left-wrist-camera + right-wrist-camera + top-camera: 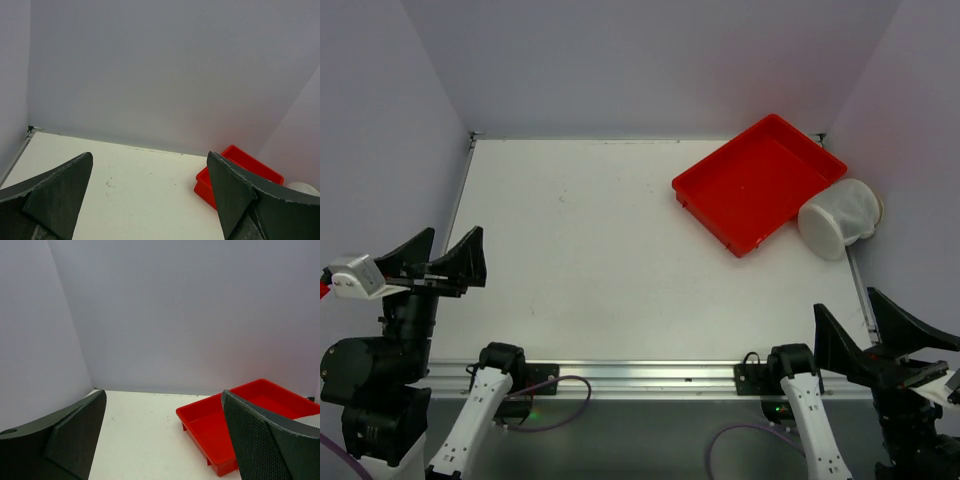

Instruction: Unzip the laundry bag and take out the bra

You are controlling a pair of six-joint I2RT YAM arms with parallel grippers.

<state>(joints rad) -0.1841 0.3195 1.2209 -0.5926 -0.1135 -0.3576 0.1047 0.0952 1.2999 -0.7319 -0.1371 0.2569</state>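
The laundry bag (838, 218), a small white mesh cylinder, lies on its side at the table's far right edge, touching the red tray. A sliver of it shows in the left wrist view (305, 188) and in the right wrist view (310, 421). The bra is hidden from view. My left gripper (452, 246) hovers open at the near left edge of the table, far from the bag. My right gripper (865, 312) stands open at the near right corner, well short of the bag. Neither gripper has anything between its fingers.
A red rectangular tray (758, 182) sits empty and turned at an angle at the far right, also visible in the wrist views (237, 172) (227, 427). Lilac walls close in the white table (610, 250) on three sides. An aluminium rail runs along the near edge.
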